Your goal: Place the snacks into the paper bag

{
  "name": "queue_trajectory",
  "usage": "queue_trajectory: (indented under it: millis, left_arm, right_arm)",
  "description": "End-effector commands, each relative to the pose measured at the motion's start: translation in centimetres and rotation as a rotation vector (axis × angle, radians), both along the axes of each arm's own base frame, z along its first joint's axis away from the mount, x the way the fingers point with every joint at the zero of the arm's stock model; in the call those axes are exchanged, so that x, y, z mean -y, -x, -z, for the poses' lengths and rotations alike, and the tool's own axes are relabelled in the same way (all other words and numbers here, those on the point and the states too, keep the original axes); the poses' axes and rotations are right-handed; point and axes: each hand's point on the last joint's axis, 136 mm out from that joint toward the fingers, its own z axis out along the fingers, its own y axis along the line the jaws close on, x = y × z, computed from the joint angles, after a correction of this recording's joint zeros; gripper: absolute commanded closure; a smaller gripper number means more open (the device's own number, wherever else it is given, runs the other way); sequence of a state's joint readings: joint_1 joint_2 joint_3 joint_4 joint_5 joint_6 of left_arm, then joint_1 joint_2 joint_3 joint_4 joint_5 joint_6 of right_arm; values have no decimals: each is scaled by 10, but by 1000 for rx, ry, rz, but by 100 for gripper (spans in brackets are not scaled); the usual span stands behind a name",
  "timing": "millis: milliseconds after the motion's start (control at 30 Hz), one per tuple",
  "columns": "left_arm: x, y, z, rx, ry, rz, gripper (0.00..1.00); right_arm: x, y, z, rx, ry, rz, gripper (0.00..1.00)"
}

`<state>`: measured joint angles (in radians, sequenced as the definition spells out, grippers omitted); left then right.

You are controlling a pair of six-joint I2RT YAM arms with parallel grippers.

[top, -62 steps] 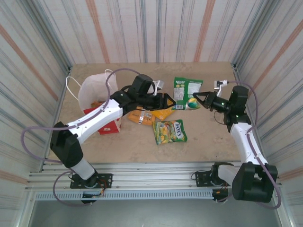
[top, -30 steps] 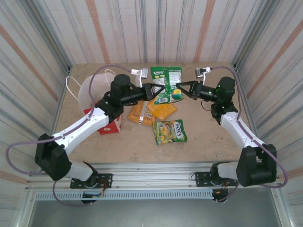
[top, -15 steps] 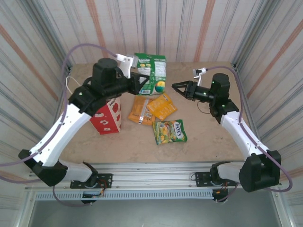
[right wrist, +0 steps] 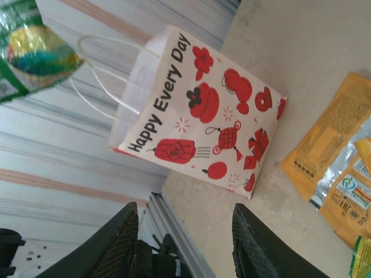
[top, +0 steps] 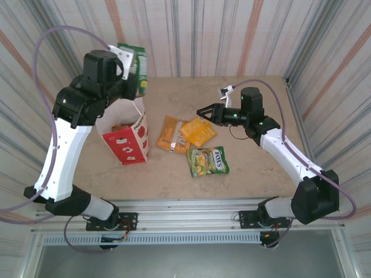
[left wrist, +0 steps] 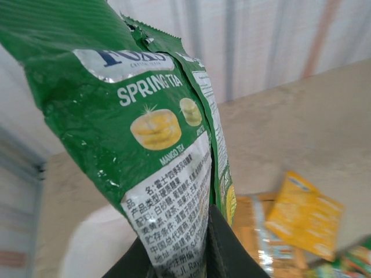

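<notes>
On the green packet [left wrist: 145, 116], "SPRING TEA" is printed in white, with "MANGO TEA" in small letters under the pictured candy. A white panel of Chinese print is set below it, too fine to be read fully. "Happy Every Day" is lettered in black on the paper bag [right wrist: 203, 121]. "FOX'S" is shown on the yellow-green packet [top: 208, 161]. An "EAC" mark is carried by an orange packet [right wrist: 348, 194].

Place: I take this for a robotics lab cell, not a home or shop.
Walls: striped panels [top: 232, 35] close in my tabletop [top: 255, 174] on three sides.
Mounting: both arms [top: 61, 150] I drive are bolted to aluminium rails [top: 191, 211] along the near edge.
</notes>
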<state>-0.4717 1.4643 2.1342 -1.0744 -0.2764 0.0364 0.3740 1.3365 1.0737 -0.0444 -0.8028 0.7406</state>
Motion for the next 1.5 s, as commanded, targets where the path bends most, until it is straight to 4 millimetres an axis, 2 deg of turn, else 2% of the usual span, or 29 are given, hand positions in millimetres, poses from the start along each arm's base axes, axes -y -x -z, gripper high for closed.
queue_trajectory:
  millis: [0,200,367,567,767,933,1067,1333,1467]
  left_arm:
    - [-34,-2,-13,38,-114,-97,100]
    - [-67,-3,10,-21,-178,-192,100]
    - [-82,4,42,-133,-185,-223,100]
    - [-81,13,81,-244,-146,-210,100]
    - [-71,14,122,-397,-99,-176,100]
    - [-69,17,144,-494,-101,-178,97]
    - [-71,22,138,-470,-86,-186,97]
    - [-95,34,82,-281,-126,-255,96]
    - [-107,40,71,-240,-155,-303,96]
  right_arm:
    - [-4,1,-2,26,33,-11,55]
    - [-8,4,8,2,55,-21,55]
    - [-10,5,12,-6,60,-26,55]
    - [-15,6,17,-23,63,-38,55]
    - [-15,7,19,-31,68,-40,55]
    - [-14,8,21,-36,75,-32,56]
    - [-13,8,25,-47,80,-29,56]
    - [-16,5,27,-56,80,-29,56]
    - [-18,5,28,-60,80,-30,56]
